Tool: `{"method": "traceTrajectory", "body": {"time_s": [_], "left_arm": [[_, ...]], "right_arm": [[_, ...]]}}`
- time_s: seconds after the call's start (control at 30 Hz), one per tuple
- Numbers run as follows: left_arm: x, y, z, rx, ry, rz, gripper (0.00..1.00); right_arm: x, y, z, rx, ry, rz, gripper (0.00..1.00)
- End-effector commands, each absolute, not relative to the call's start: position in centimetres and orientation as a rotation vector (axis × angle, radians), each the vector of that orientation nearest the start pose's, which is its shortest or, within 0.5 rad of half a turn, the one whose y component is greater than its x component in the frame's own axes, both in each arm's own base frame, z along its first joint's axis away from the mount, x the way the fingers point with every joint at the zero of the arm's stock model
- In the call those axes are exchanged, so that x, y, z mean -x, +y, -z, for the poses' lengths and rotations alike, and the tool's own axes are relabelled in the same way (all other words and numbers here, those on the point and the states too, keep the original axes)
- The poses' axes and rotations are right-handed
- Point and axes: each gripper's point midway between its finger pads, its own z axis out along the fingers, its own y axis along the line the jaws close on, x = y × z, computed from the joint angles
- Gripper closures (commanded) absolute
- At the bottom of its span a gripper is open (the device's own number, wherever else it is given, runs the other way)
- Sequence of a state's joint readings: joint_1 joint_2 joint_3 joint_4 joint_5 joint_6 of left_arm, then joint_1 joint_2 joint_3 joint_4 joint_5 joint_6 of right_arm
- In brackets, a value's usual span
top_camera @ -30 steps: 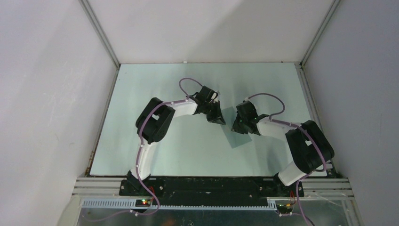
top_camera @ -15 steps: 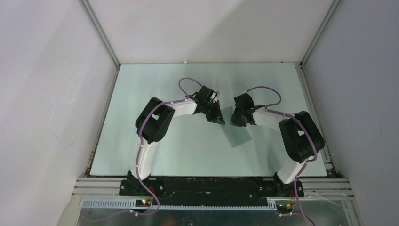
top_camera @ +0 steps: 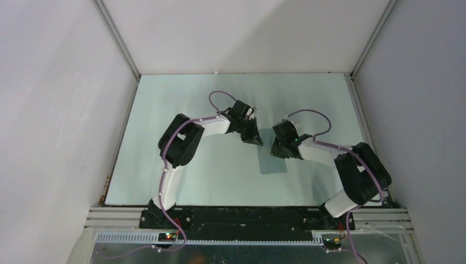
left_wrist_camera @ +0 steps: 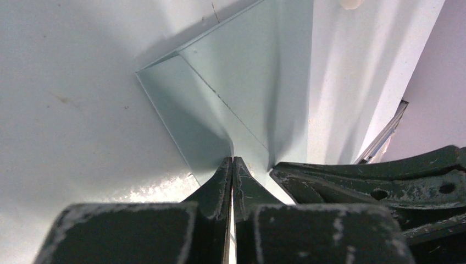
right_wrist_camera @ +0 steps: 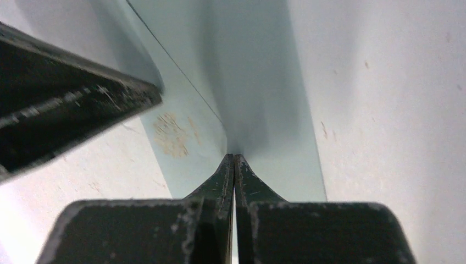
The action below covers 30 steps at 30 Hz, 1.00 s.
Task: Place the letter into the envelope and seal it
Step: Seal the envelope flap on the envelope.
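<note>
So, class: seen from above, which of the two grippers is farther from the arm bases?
The left gripper: shut, it sits by the envelope's left edge, while the right gripper, also shut, is nearer the bases.

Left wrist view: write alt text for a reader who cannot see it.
Dark fingers of the left gripper, pressed shut, touch the near edge of a teal-grey envelope on the pale table. Diagonal fold lines cross it; the right gripper intrudes at lower right.

Envelope [left_wrist_camera: 242, 82] seen as plain teal-grey, 1 tan smudge noted. Table [top_camera: 220, 176] pale green. Left gripper [left_wrist_camera: 232, 162] and right gripper [right_wrist_camera: 233, 159] black, scuffed whitish. Cables [top_camera: 220, 93] purple.
</note>
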<state>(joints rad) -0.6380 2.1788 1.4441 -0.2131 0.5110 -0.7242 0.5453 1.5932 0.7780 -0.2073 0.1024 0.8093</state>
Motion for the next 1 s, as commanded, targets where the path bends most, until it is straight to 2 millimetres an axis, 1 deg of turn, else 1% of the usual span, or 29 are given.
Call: {"method": "traceTrajectory", "body": {"time_s": [0.0,0.13,0.2,0.23,0.27,0.3,0.33,0.37,0.47,0.57,0.7,0.87,0.93,0.97], "left_arm": [[-33.6,-37.7,-1.9,-0.135,2.767,1.069,0.96],[-33.6,-37.7,-2.2,-0.140,2.762,1.072,0.96],[-33.6,-37.8,-2.6,-0.148,2.753,1.077,0.96],[-33.6,-37.8,-2.8,-0.153,2.752,1.075,0.96],[-33.6,-37.8,-3.3,-0.157,2.743,1.079,0.96],[-33.6,-37.8,-3.8,-0.164,2.733,1.085,0.96],[-33.6,-37.8,-4.1,-0.167,2.726,1.087,0.96],[-33.6,-37.9,-4.8,-0.173,2.713,1.095,0.96],[-33.7,-38.0,-6.4,-0.185,2.679,1.112,0.96],[-34.0,-38.3,-8.4,-0.200,2.632,1.138,0.96],[-34.2,-38.6,-10.0,-0.211,2.598,1.164,0.96],[-34.1,-38.5,-9.9,-0.219,2.605,1.164,0.96],[-34.1,-38.6,-9.8,-0.217,2.605,1.168,0.96],[-34.0,-38.6,-9.8,-0.216,2.605,1.171,0.96]], "right_arm": [[-24.7,15.6,0.7,-0.382,2.696,-0.191,1.00],[-25.4,15.8,-1.0,-0.367,2.652,-0.226,1.00],[-26.2,16.0,-2.4,-0.373,2.620,-0.259,1.00],[-26.8,16.3,-3.6,-0.373,2.592,-0.284,1.00],[-27.1,16.4,-4.2,-0.376,2.576,-0.296,1.00],[-27.6,16.8,-5.5,-0.375,2.544,-0.326,1.00],[-27.8,17.0,-6.0,-0.374,2.531,-0.340,1.00],[-28.2,17.2,-7.1,-0.375,2.505,-0.364,1.00],[-28.6,17.9,-8.5,-0.374,2.472,-0.413,1.00],[-28.9,18.5,-9.0,-0.368,2.459,-0.448,1.00],[-28.7,19.5,-8.8,-0.354,2.477,-0.479,1.00],[-28.7,20.7,-8.5,-0.326,2.486,-0.516,1.00],[-28.6,21.1,-8.1,-0.316,2.501,-0.518,1.00],[-28.5,21.3,-7.5,-0.308,2.519,-0.516,1.00]]}}
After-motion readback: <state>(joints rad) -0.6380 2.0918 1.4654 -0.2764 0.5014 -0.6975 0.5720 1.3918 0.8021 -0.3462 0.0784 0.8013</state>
